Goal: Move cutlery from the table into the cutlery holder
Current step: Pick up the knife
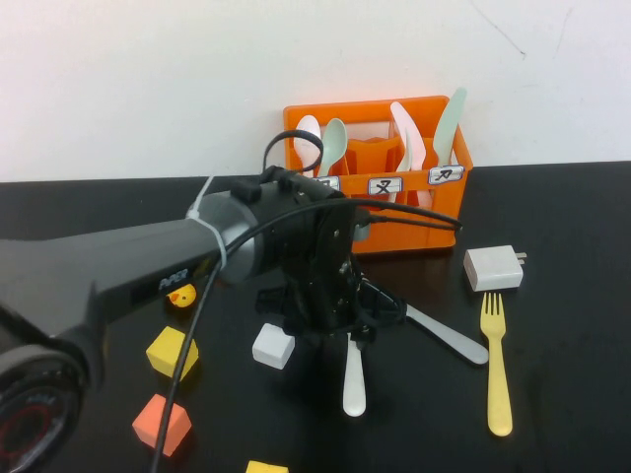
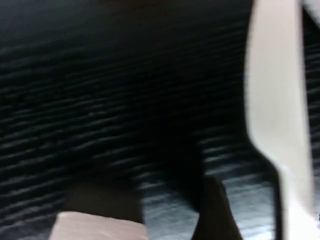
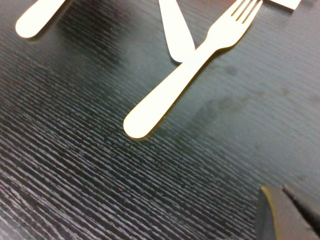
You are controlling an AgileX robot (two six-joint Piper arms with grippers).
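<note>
Left gripper hangs low over the black table in the high view, just in front of the orange cutlery holder, at the end of the dark left arm that reaches in from the left. Its fingers are buried in the dark wrist block here, so their spread cannot be read from this view. A cream-white knife lies right under the gripper, its handle poking out toward the robot, and a grey knife slants away from beneath it to the right. A yellow fork lies further right, apart from the gripper, with a white charger block just beyond its tines. A white cube sits beside the gripper on the left; a yellow cube and an orange cube lie further left. Spoons and knives already stand upright in the holder.

From the left wrist view, the cream-white knife runs along one side of the frame, flat on the tabletop, close to one dark fingertip. The pale cube shows at the edge. Nothing sits between the fingers; they stand apart.

From the right wrist view, the right gripper shows only as a dark corner, closed and holding nothing, above bare table. The yellow fork lies well ahead of it, the grey knife's tip touching the fork's neck, and the cream-white knife's handle off to one side.
</note>
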